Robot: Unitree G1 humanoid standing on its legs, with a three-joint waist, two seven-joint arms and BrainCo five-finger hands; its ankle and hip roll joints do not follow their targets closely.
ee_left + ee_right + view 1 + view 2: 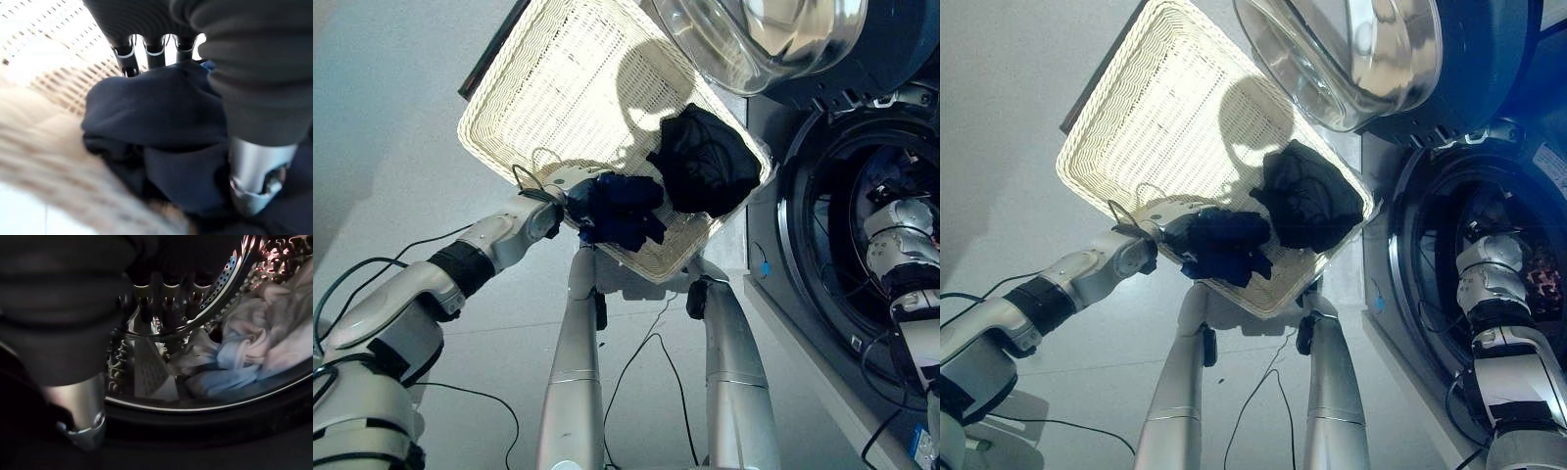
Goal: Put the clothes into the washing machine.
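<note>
Left hand (570, 196) down in the white wicker basket (548, 88), fingers (154, 51) and thumb spread open over a bunched navy garment (622, 211) right at the basket's near rim. Just past that hand, further along the same rim, a black garment (705, 162) lying loose and touching the navy one. Right hand (73, 382) up at the mouth of the washing machine (1459, 264), door (754, 34) swung open above; fingers reaching over the drum lip, apparently straight and holding nothing (dim there, so not a firm reading). Beyond those fingers, inside the drum, pale pink and blue laundry (249, 352) already lying.

Probably mid-pickup: navy piece not yet gripped or lifted clear.

Risks from here:
- Black garment dragged along by the navy one, given the contact, then dropped on the floor (401, 117) between basket and machine.
- Grip taking only a fold of cloth; slack trailing, snagging on the wicker rim and tipping or shifting the basket.
- Crowding at the drum opening with the right hand occupying it; cloth caught on the door seal instead of landing inside.
</note>
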